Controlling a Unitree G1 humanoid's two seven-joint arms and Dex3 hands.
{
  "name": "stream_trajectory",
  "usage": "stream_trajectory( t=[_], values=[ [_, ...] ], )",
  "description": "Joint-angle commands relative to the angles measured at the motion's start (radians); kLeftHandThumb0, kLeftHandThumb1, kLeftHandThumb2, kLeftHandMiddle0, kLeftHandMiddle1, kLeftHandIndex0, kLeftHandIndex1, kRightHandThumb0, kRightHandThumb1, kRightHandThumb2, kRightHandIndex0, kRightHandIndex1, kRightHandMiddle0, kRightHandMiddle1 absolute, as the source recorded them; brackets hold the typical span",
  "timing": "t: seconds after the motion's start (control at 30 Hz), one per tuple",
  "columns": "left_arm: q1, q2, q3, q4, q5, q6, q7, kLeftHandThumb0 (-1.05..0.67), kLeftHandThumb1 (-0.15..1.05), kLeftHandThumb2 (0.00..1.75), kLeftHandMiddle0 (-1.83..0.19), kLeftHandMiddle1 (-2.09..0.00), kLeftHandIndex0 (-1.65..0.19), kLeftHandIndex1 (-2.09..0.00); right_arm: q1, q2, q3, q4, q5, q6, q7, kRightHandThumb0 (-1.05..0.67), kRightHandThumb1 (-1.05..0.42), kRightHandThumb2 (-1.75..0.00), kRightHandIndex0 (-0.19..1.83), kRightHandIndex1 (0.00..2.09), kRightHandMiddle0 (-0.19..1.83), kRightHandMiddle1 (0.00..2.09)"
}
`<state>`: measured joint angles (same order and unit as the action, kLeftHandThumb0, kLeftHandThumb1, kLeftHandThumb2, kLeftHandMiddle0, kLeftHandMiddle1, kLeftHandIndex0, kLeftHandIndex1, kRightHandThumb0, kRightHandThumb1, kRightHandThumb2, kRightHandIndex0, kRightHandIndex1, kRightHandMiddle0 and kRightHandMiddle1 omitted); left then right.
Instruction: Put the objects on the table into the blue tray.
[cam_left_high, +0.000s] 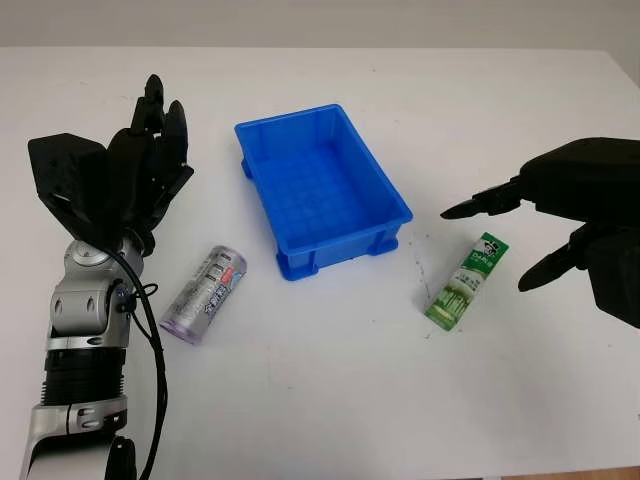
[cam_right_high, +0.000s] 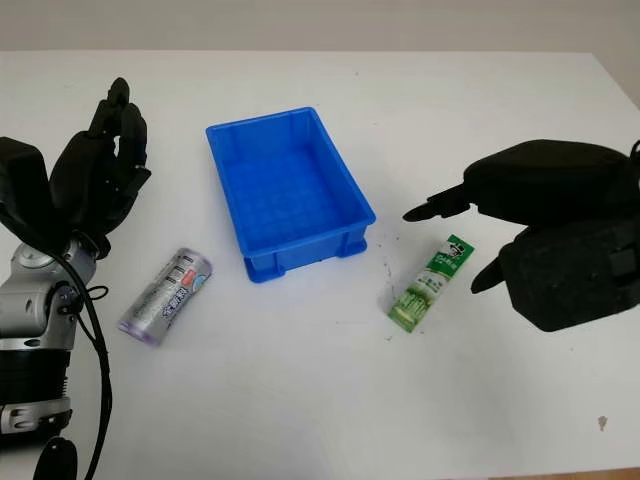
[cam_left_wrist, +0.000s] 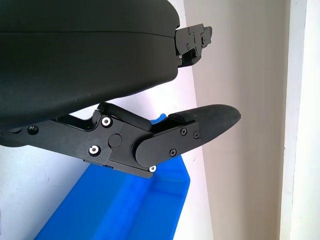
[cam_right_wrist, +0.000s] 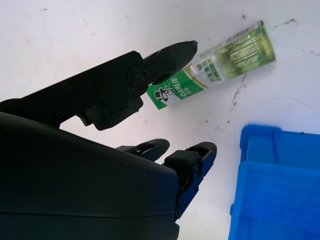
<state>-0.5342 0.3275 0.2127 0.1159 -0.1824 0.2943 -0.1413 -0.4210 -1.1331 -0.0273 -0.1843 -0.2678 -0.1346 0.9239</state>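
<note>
Reach step: right hand (cam_left_high: 560, 225) open, fingers (cam_right_wrist: 172, 52) spread above green toothpaste box (cam_left_high: 466, 281), not touching. Next: lower, pinch box, carry to blue tray (cam_left_high: 262, 135). Left hand (cam_left_high: 130, 175) open, idle beyond can (cam_left_high: 205, 293).

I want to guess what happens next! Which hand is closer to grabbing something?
Probably the right hand. It is open and right beside the green toothpaste box, near the blue tray. The left hand is open too, farther from the purple can.
</note>
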Motion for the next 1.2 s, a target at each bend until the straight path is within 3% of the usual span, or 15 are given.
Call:
stream_trajectory(
  t=[0.0, 0.37, 0.5, 0.63, 0.73, 0.8, 0.83, 0.87, 1.03, 1.17],
  values=[
    [-0.003, 0.001, 0.002, -0.012, 0.002, -0.006, 0.0, -0.66, 1.05, 0.74, 0.19, 0.0, 0.19, 0.0, 0.018, 0.009, 0.022, -0.012, -0.007, -0.01, 0.005, -0.41, -0.83, -0.06, 0.46, 0.06, 0.44, 0.04],
    [0.005, 0.003, 0.009, -0.029, -0.003, 0.014, 0.003, -0.65, 1.05, 0.73, 0.19, 0.0, 0.19, 0.0, 0.122, 0.033, 0.076, 0.087, -0.045, -0.273, -0.081, -0.43, -0.83, -0.05, 0.52, 0.08, 0.52, 0.08],
    [0.001, 0.005, 0.009, -0.022, -0.004, 0.014, -0.003, -0.65, 1.05, 0.73, 0.19, 0.0, 0.19, 0.0, 0.186, 0.048, 0.078, 0.16, -0.12, -0.432, -0.214, -0.47, -0.8, -0.04, 0.6, 0.12, 0.63, 0.13],
    [0.001, 0.011, -0.004, -0.014, 0.008, 0.017, -0.014, -0.66, 1.05, 0.73, 0.19, 0.0, 0.19, 0.0, 0.211, 0.074, 0.076, 0.26, -0.292, -0.637, -0.468, -0.41, -0.8, -0.05, 0.76, 0.22, 0.74, 0.21],
    [0.001, 0.001, -0.008, -0.009, 0.008, 0.017, -0.012, -0.66, 1.05, 0.71, 0.19, 0.0, 0.19, 0.0, 0.181, 0.098, 0.089, 0.357, -0.491, -0.774, -0.737, -0.41, -0.89, -0.06, 0.56, 1.05, 0.65, 0.66],
    [0.001, -0.002, -0.014, -0.005, 0.012, 0.019, -0.01, -0.66, 1.05, 0.71, 0.19, 0.0, 0.19, 0.0, 0.145, 0.11, 0.111, 0.421, -0.634, -0.816, -0.943, -0.46, -0.99, -0.06, 0.47, 1.74, 0.52, 1.3],
    [0.002, -0.002, -0.016, -0.001, 0.012, 0.017, -0.012, -0.66, 1.05, 0.71, 0.19, 0.0, 0.19, 0.0, 0.128, 0.111, 0.126, 0.446, -0.699, -0.82, -1.038, -0.46, -1.01, -0.06, 0.45, 1.91, 0.46, 1.5],
    [0.002, -0.004, -0.016, -0.001, 0.009, 0.021, -0.013, -0.66, 1.05, 0.7, 0.19, 0.0, 0.19, 0.0, 0.111, 0.114, 0.141, 0.471, -0.746, -0.818, -1.115, -0.49, -1.03, -0.06, 0.51, 2.02, 0.46, 1.67],
    [0.011, -0.004, -0.019, -0.001, -0.001, 0.028, -0.031, -0.69, 1.05, 0.67, 0.19, 0.0, 0.19, 0.0, 0.007, 0.13, 0.212, 0.593, -0.823, -0.811, -1.325, -0.51, -1.05, -0.12, 0.77, 2.09, 0.45, 2.02],
    [0.014, 0.0, -0.022, -0.005, 0.004, 0.038, -0.035, -0.69, 1.05, 0.66, 0.19, 0.0, 0.19, 0.0, -0.078, 0.136, 0.231, 0.64, -0.797, -0.796, -1.367, -0.53, -1.05, -0.18, 0.79, 2.09, 0.47, 2.09]
  ],
)
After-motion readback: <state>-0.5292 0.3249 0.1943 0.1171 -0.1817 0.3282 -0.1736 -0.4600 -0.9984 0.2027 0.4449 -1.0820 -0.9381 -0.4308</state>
